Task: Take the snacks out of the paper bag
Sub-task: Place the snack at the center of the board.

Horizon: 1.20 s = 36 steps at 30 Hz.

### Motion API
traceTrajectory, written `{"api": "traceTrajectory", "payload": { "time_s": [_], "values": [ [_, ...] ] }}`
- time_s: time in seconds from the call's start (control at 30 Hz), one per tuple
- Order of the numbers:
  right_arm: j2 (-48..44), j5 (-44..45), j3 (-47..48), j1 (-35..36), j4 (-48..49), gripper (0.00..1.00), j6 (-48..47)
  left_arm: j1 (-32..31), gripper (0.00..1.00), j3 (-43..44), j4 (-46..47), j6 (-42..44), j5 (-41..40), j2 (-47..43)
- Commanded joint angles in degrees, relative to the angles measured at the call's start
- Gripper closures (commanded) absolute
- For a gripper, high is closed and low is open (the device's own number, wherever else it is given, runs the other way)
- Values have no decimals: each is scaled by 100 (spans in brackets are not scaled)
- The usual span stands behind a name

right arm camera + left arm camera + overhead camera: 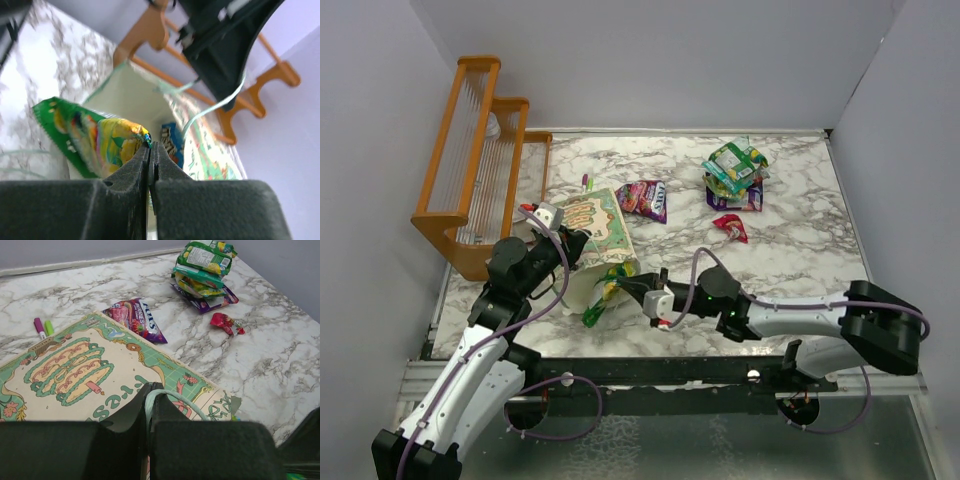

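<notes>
**Green packet [95, 140] pinched at the paper bag [590, 225] mouth**

The mint bag lies flat on the marbled bench [800, 250], printed face up, cream lining showing. Right end effector [150, 150] is closed tight on that crinkly foil; left end effector [150, 390] clamps the thin string handle [175, 397]. More glossy packets [735, 172] sit heaped far right

The jaws of the right gripper [150, 151] pinch a green-and-yellow snack packet [97, 140] at the mouth of the paper bag [132, 95]; a blue packet [172, 144] lies inside.
</notes>
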Motion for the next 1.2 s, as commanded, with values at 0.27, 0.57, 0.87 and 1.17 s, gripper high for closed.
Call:
{"api": "traceTrajectory", "payload": {
  "time_s": [0.27,0.57,0.87,1.17],
  "values": [
    [-2477,-1222,71,43,-666,99,-206,25,100,222,106,-31,-81,-31],
    [-3081,1857,658,40,-1060,99,266,32,100,232,107,-39,-76,18],
    [-2623,4954,661,-142,211,99,-157,26,100,226,118,-54,-60,52],
    [-2030,4316,1096,-2272,-2114,99,3190,31,100,223,132,-69,-27,82]
  ]
}}
